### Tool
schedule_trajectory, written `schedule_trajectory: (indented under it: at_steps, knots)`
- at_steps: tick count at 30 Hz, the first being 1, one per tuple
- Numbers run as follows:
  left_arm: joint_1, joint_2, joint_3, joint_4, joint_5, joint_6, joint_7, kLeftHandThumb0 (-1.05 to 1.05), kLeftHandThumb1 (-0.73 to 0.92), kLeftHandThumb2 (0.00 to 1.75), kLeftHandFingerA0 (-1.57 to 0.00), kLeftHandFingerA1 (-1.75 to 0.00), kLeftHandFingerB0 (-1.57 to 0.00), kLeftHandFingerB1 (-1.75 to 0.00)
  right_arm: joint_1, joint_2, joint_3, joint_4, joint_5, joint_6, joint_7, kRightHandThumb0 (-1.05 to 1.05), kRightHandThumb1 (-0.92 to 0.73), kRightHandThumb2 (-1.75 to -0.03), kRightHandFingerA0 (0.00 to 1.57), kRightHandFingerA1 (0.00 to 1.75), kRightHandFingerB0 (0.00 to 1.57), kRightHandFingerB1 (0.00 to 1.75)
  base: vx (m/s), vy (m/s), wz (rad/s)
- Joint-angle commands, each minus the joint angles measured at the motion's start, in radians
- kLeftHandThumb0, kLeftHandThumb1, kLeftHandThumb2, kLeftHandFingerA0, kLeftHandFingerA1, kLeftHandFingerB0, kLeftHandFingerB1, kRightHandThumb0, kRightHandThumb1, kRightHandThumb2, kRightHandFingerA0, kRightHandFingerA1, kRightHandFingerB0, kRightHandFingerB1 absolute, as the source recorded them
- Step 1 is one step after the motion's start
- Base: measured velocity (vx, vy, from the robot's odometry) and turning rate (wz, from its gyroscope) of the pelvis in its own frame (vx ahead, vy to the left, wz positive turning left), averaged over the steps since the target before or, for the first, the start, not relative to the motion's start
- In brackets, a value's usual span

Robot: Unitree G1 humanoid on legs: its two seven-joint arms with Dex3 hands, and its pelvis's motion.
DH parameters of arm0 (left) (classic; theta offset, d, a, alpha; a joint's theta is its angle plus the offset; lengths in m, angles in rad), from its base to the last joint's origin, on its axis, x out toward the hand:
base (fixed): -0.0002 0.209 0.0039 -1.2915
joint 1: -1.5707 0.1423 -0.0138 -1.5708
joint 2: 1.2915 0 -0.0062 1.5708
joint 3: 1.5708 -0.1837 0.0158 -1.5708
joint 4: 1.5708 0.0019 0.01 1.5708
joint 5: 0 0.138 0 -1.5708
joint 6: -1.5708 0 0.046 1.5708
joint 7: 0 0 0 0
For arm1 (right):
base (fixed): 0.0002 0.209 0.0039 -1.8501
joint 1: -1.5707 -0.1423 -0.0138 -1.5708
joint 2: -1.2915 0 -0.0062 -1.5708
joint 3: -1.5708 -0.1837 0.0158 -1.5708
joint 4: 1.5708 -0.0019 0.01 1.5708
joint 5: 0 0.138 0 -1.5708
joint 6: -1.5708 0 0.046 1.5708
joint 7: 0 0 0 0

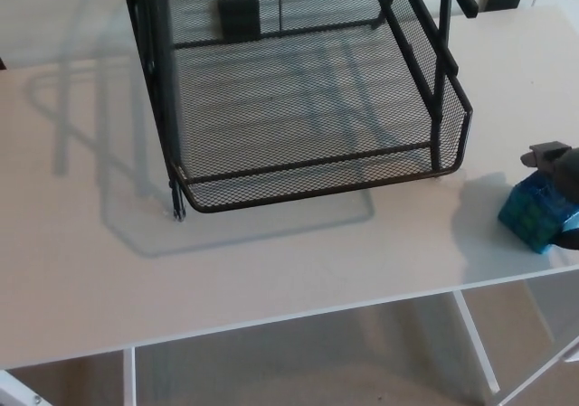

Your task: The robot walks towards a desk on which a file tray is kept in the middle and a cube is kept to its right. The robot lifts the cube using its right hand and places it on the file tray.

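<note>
Sitting at 3 o'clock, close to the front edge of the surface (271,270), the blue-green cube (532,212) looks tilted and throws a shadow toward 9 o'clock. The right hand (563,166) enters from the picture's edge at 3 o'clock. One of its fingers (543,155) lies over the cube's top and another dark part shows at the cube's 4 o'clock. The frame cuts off most of the hand, so I cannot tell whether the fingers are closed on the cube. The black mesh tray (317,189) stands in the middle toward 12 o'clock, apart from the cube.
</note>
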Motion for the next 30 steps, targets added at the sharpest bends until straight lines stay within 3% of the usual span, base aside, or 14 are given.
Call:
schedule_trajectory:
  at_steps: [1,7,8,9,10,13,14,16,17,23,24,25,26,30]
  knots:
    - [-0.006,0.023,-0.012,0.024,0.017,-0.019,-0.01,-1.02,0.79,0.93,-0.39,-0.88,-0.27,-0.78,0.12,0.019,0.017,0.07,-0.045,-0.071,-0.125,-0.29,-0.72,-0.59,0.79,1.74,0.79,1.08,0.0,0.0,0.0]
    - [-0.02,0.027,-0.012,0.032,0.014,-0.015,-0.016,-1.03,0.77,0.92,-0.38,-0.86,-0.26,-0.76,0.122,0.014,-0.058,0.124,0.016,-0.194,-0.202,-0.23,-0.75,-0.64,0.73,1.75,0.64,1.54,0.0,0.0,0.0]
    - [-0.021,0.028,-0.013,0.034,0.016,-0.015,-0.016,-1.04,0.78,0.94,-0.38,-0.86,-0.27,-0.76,0.118,0.011,-0.067,0.135,0.014,-0.209,-0.221,-0.28,-0.7,-0.61,0.74,1.75,0.64,1.5,0.0,0.0,0.0]
    - [-0.023,0.028,-0.014,0.038,0.017,-0.015,-0.015,-0.99,0.66,1.27,-0.45,-0.83,-0.27,-0.72,0.113,0.007,-0.072,0.142,0.006,-0.216,-0.235,-0.43,-0.51,-0.88,1.09,1.37,0.78,1.16,0.0,0.0,0.0]
    - [-0.026,0.028,-0.01,0.042,0.013,-0.01,-0.014,-1.02,0.77,0.93,-0.38,-0.85,-0.27,-0.75,0.108,-0.01,-0.086,0.147,0.004,-0.245,-0.263,-0.42,-0.49,-0.86,1.12,1.39,0.82,1.19,0.0,0.0,0.0]
    - [-0.027,0.028,-0.006,0.04,0.01,-0.007,-0.014,-1.01,0.77,0.94,-0.39,-0.86,-0.27,-0.75,0.101,-0.035,-0.113,0.163,0.0,-0.303,-0.322,-0.42,-0.5,-0.86,1.12,1.39,0.81,1.19,0.0,0.0,0.0]
    - [-0.024,0.028,-0.006,0.021,0.01,0.019,-0.011,-0.99,0.66,1.28,-0.46,-0.84,-0.27,-0.73,0.106,-0.071,-0.168,0.13,0.049,-0.341,-0.315,-0.25,-0.69,-0.64,0.85,1.75,0.76,1.28,0.0,0.0,0.0]
    - [-0.023,0.029,-0.006,0.013,0.01,0.026,-0.01,-0.98,0.77,0.96,-0.41,-0.87,-0.29,-0.77,0.103,-0.075,-0.185,0.134,0.057,-0.358,-0.312,-0.27,-0.69,-0.62,0.83,1.75,0.77,1.2,0.0,0.0,0.0]
    - [-0.016,0.031,-0.009,0.003,0.014,0.025,-0.007,-0.99,0.65,1.25,-0.5,-0.86,-0.32,-0.74,0.094,-0.087,-0.207,0.131,0.073,-0.372,-0.296,-0.29,-0.69,-0.6,0.82,1.75,0.76,1.22,0.0,0.0,0.0]
    - [-0.024,0.037,-0.004,0.04,0.014,0.003,-0.007,-0.98,0.67,1.28,-0.45,-0.83,-0.27,-0.72,0.03,-0.16,-0.349,0.017,0.185,-0.371,-0.119,-0.22,-0.77,-0.81,0.83,1.51,0.82,0.94,0.0,0.0,0.0]
    - [-0.025,0.037,-0.004,0.044,0.014,0.001,-0.006,-1.01,0.79,0.93,-0.4,-0.86,-0.27,-0.76,0.014,-0.16,-0.366,0.005,0.19,-0.362,-0.106,-0.21,-0.75,-0.8,0.83,1.51,0.82,0.95,0.0,0.0,0.0]
    - [-0.028,0.037,-0.002,0.052,0.012,-0.004,-0.005,-0.99,0.66,1.28,-0.46,-0.84,-0.27,-0.72,-0.04,-0.161,-0.386,0.011,0.192,-0.368,-0.112,-0.2,-0.74,-0.79,0.89,1.39,0.87,0.9,0.0,0.0,0.0]
    - [-0.026,0.039,-0.005,0.054,0.016,-0.012,-0.007,-1.0,0.79,0.95,-0.41,-0.88,-0.28,-0.77,-0.075,-0.16,-0.398,0.01,0.199,-0.365,-0.096,-0.2,-0.75,-0.81,0.89,1.35,0.86,0.93,0.0,0.0,0.0]
    - [-0.017,0.045,-0.001,0.039,0.011,-0.005,-0.01,-0.99,0.77,0.94,-0.39,-0.86,-0.28,-0.76,-0.185,-0.126,-0.451,-0.002,0.226,-0.37,-0.102,-0.19,-0.71,-0.85,0.92,1.41,0.89,0.92,0.0,0.0,0.0]
